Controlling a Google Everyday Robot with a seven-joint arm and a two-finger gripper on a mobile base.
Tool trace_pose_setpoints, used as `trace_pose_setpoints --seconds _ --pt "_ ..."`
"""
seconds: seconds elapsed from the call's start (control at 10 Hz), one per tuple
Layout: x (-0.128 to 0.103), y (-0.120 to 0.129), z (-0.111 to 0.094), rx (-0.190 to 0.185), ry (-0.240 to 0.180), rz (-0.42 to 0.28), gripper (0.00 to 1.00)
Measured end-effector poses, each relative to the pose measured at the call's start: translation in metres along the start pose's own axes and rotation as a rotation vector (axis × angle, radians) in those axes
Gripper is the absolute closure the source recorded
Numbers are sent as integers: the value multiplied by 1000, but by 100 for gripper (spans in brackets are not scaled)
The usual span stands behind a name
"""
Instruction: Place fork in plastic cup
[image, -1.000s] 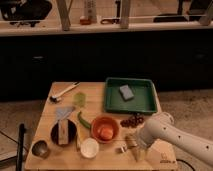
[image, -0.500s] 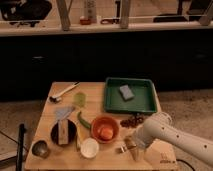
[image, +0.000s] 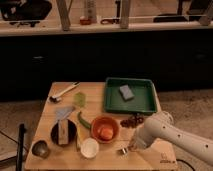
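My gripper (image: 126, 148) is at the end of the white arm (image: 165, 135) that reaches in from the right. It is low over the table's front edge, right of the white plastic cup (image: 89, 148) and just below the orange bowl (image: 105, 129). A small shiny piece (image: 120, 151) shows at the gripper's tip; it may be the fork, but I cannot tell whether it is held. The cup stands upright, apart from the gripper.
A green tray (image: 145, 102) with a grey sponge (image: 126, 92) sits at the back right. Dark red fruit (image: 131, 121) lies beside the arm. A black plate (image: 54, 134), a metal cup (image: 40, 148), a green pepper (image: 82, 120) and a white-handled utensil (image: 64, 91) are on the left.
The gripper has stayed in nearly the same spot near the front edge, shifting only slightly. Nothing else on the table has moved.
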Motion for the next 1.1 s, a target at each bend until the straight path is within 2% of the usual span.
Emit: trace_pose_setpoints --seconds 0.2,0.6,0.7,1.1 --pt "1 -2 3 7 -7 9 100" --pt "1 3 0 -2 -4 4 100" --pt "2 4 -4 4 3 2 100" --pt "-1 -1 -37 71 19 -4 100"
